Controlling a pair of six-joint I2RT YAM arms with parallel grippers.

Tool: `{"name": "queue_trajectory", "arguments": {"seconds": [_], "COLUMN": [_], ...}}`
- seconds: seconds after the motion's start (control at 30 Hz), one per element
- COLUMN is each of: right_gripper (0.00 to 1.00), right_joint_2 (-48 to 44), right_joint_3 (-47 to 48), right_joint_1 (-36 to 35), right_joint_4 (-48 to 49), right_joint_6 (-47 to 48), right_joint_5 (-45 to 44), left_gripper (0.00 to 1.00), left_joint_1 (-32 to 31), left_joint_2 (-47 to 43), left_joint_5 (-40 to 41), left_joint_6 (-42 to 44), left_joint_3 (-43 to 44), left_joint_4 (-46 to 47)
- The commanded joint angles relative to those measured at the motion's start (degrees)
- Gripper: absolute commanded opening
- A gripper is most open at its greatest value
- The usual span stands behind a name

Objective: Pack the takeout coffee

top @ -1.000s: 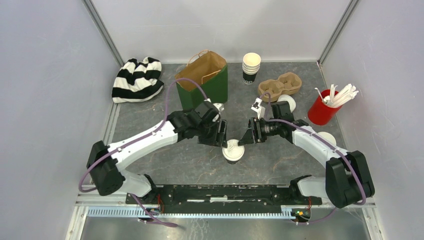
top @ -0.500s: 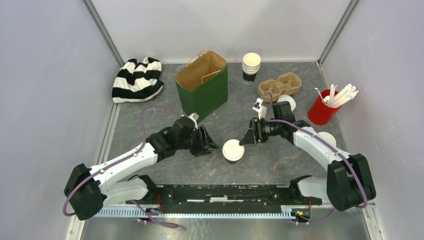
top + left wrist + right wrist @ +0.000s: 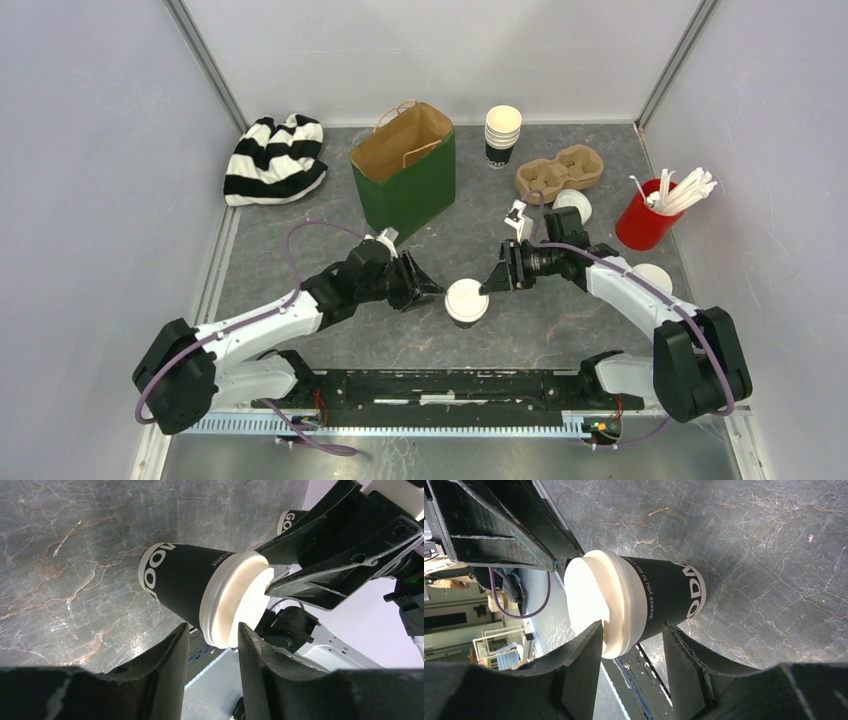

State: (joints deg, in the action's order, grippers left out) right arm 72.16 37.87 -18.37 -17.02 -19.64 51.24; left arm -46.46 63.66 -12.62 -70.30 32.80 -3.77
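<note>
One takeout coffee cup (image 3: 466, 301), dark with a white lid, stands upright on the table between both grippers. My left gripper (image 3: 428, 289) is open just left of it, with the lid (image 3: 235, 605) right beyond its fingertips in the left wrist view. My right gripper (image 3: 490, 281) is open just right of the cup, its tips at the lid's edge. In the right wrist view the cup (image 3: 669, 595) sits just past my open right gripper (image 3: 631, 630). No second lidded cup shows.
A green paper bag (image 3: 405, 170) stands open at the back. A stack of unlidded cups (image 3: 503, 135), a cardboard cup carrier (image 3: 560, 168), loose lids (image 3: 573, 203) and a red cup of stirrers (image 3: 645, 215) are back right. A striped cloth (image 3: 275, 158) lies back left.
My left gripper has stayed left of the cup, dropping a little, turning and closing partway. My right gripper has stayed beside the cup.
</note>
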Motion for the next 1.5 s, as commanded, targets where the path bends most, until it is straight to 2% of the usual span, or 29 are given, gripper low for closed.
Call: {"name": "queue_trajectory", "arguments": {"seconds": [0.0,0.33,0.57,0.77,1.03,1.17,1.3,1.47], "right_gripper": [0.53,0.47,0.45,0.42,0.39,0.4,0.43,0.5], "right_joint_2": [-0.88,-0.26,-0.06,-0.86,-2.0,-3.73,-4.12,-4.96], "right_joint_3": [-0.41,-0.93,-1.63,-5.62,-9.4,-8.48,-8.68,-7.17], "right_joint_1": [-0.37,-0.43,-0.49,-0.52,-0.37,-0.48,-0.56,-0.74], "right_joint_4": [2.44,3.38,3.74,4.33,4.92,3.13,3.03,4.07], "right_joint_6": [0.08,-0.27,-0.16,-0.63,-1.7,-2.0,-2.76,-5.18], "right_joint_5": [1.4,2.02,1.74,-1.5,-1.01,0.68,0.48,-0.14], "left_gripper": [0.45,0.39,0.38,0.36,0.35,0.42,0.53,0.74], "left_joint_1": [0.14,0.18,0.14,-1.35,-5.42,-5.57,-5.57,-5.62], "left_joint_2": [1.21,4.5,7.18,8.7,10.0,9.26,9.39,5.22], "left_joint_5": [-1.0,-2.83,-2.8,1.83,7.67,9.92,9.82,12.24], "left_joint_6": [-2.49,-1.02,0.87,5.65,10.0,11.85,11.48,10.89], "left_joint_3": [0.01,1.91,3.86,5.95,8.53,13.67,17.05,18.5], "left_joint_4": [4.82,4.06,0.1,-9.6,-15.23,-15.36,-15.54,-18.14]}}
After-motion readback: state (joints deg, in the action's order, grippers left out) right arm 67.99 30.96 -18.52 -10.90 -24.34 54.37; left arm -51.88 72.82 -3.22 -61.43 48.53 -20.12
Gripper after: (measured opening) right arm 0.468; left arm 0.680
